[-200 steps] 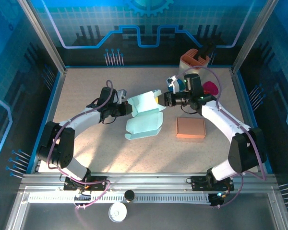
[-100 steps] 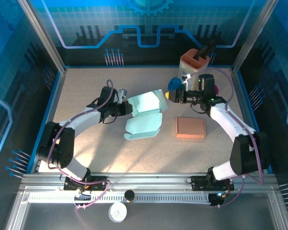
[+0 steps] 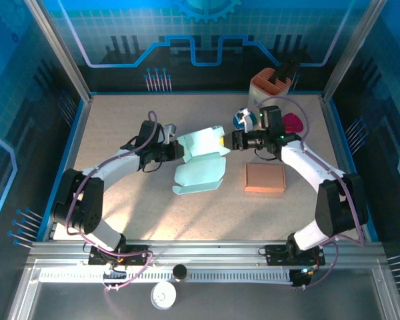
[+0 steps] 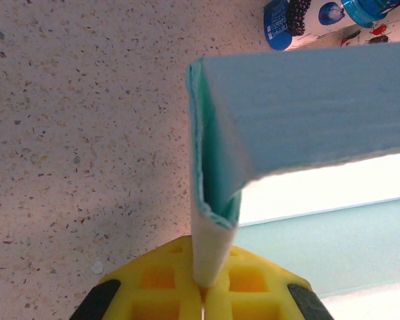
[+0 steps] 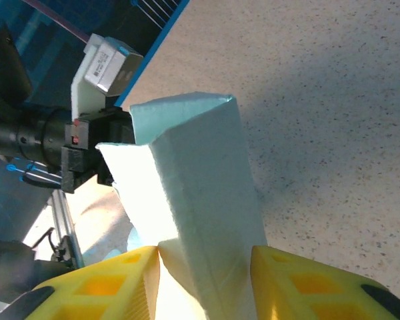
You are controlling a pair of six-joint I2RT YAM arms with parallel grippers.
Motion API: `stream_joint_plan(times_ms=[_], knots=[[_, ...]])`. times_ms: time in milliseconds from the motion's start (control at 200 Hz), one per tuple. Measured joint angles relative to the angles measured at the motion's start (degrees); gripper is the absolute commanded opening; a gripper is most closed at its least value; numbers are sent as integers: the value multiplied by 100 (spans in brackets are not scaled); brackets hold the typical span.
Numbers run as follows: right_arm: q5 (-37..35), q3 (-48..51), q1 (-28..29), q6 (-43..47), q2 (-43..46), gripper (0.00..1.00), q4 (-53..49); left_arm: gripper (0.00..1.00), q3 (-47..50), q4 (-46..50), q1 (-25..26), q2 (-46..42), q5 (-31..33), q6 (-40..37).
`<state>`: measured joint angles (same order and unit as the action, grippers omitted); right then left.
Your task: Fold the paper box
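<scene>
Bare counter (image 3: 113, 127) is left open at far left and along the near edge. The middle is taken by the paper box (image 3: 200, 170); the right is narrowed by a flat brown carton (image 3: 265, 178) and an orange holder (image 3: 270, 85).

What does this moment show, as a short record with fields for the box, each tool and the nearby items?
paper box: pale green, partly folded, between the two tools, flaps raised
left tool: shut on the box's left flap
right tool: jaws on either side of the right flap, not yet gripping it
brown box: closed, lying flat to the right of the paper box
orange holder: upright, at the back right
</scene>
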<state>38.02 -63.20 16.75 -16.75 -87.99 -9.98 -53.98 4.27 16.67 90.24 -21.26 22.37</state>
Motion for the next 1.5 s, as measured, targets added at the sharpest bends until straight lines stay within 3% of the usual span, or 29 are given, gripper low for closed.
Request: stream_joint_plan(times_ms=[565, 840, 1145, 1246, 1501], knots=[[-2474, -907, 962, 549, -55, 40, -1261, 0, -214, 234, 153, 26, 348, -37], [-3692, -1237, 1449, 586, -380, 31, -1668, 0, -284, 496, 286, 26, 684, -46], [-4872, -1506, 1779, 450, -649, 32, -1980, 0, -387, 671, 442, 24, 951, -48], [-5311, -1676, 1910, 372, -831, 27, -2100, 0, -409, 737, 487, 24, 1016, -46], [-6706, -2188, 2286, 44, -1368, 2, -2542, 0, -573, 1056, 649, 22, 1456, 4]])
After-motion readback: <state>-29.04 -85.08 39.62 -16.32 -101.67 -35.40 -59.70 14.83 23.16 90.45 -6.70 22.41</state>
